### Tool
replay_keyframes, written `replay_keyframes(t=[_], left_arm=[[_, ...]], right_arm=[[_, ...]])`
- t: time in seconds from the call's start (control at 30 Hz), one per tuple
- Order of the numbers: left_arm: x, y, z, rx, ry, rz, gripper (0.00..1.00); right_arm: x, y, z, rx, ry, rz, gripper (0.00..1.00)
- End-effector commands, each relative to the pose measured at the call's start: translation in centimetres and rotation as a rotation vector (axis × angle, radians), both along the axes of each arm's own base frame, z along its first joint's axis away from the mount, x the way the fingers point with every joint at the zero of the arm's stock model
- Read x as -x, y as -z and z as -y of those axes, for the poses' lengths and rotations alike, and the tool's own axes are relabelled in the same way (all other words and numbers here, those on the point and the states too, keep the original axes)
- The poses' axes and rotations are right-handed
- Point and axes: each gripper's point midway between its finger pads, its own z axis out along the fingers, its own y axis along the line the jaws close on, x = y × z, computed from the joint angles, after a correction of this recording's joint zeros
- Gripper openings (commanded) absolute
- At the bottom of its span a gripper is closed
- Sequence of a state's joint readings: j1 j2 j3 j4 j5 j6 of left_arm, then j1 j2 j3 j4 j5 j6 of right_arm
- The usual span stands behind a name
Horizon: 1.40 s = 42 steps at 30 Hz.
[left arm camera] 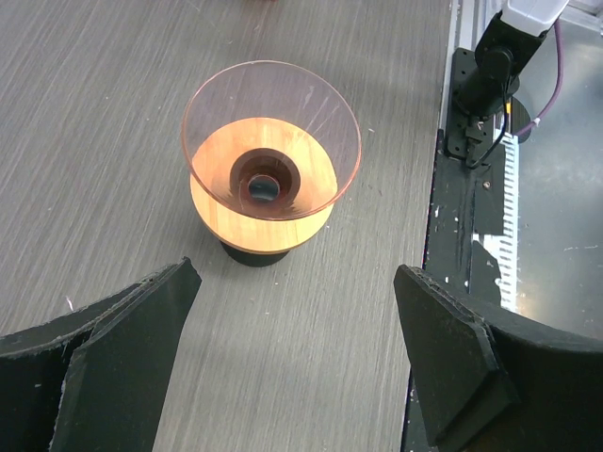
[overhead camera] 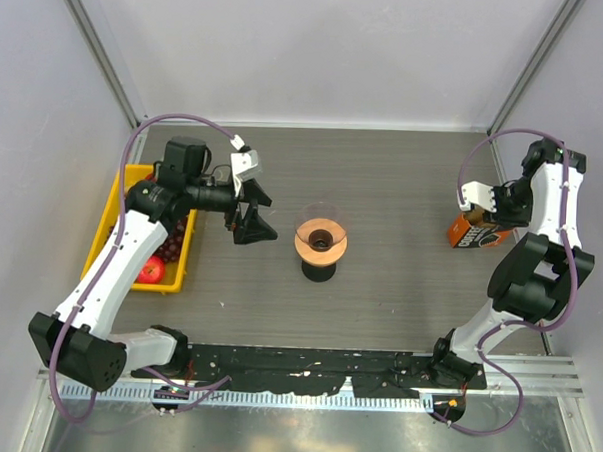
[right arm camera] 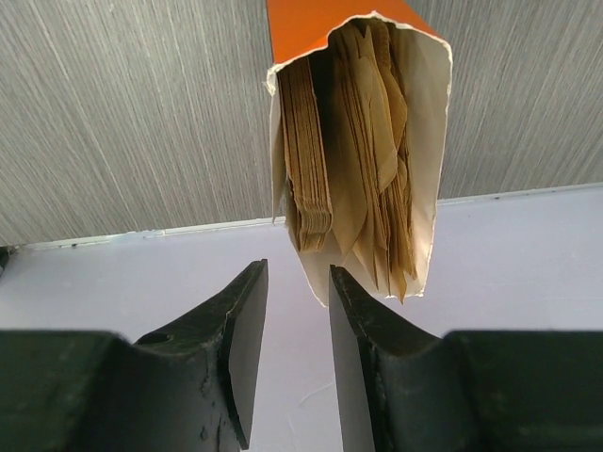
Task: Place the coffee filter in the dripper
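The dripper (overhead camera: 321, 239) stands mid-table, a clear cone on an orange-brown ring with a dark centre hole and black base. The left wrist view shows the dripper (left arm camera: 268, 160) empty. My left gripper (overhead camera: 256, 224) hovers just left of it, and this gripper (left arm camera: 292, 311) is wide open and holds nothing. At the far right an orange pack (overhead camera: 469, 233) stands with its mouth open. Inside the pack (right arm camera: 320, 24) sit several tan coffee filters (right arm camera: 353, 151). My right gripper (right arm camera: 297, 282) is at the mouth, its jaws a narrow gap apart with nothing between them.
A yellow bin (overhead camera: 117, 213) holding red fruit (overhead camera: 151, 270) sits at the left edge beside my left arm. White walls close in on the left, back and right. A black rail (overhead camera: 305, 364) runs along the near edge between the arm bases.
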State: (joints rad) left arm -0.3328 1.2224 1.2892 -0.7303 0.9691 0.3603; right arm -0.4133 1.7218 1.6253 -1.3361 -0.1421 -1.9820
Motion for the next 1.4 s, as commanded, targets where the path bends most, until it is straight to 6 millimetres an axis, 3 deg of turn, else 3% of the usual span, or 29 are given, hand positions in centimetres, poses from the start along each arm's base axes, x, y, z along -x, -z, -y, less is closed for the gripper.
replay_keyframes(t=[0.0,0.43,1.37], left_arm=[[-0.4,-1.6,0.4,0.028,0.007,0.032,0.97],[-0.8,-1.6,0.6,0.035,0.01,0.022,0.97],[-0.9,-1.4,0.7,0.037,0.008,0.007,0.97]], right_arm=[[-1.5,-1.0,0.0,0.016,-0.092,0.051,0.39],[-2.3,-2.4,0.6,0.015,-0.062,0.078,0.4],[-0.2,-1.0,1.4,0.034,-0.069,0.01,0.37]])
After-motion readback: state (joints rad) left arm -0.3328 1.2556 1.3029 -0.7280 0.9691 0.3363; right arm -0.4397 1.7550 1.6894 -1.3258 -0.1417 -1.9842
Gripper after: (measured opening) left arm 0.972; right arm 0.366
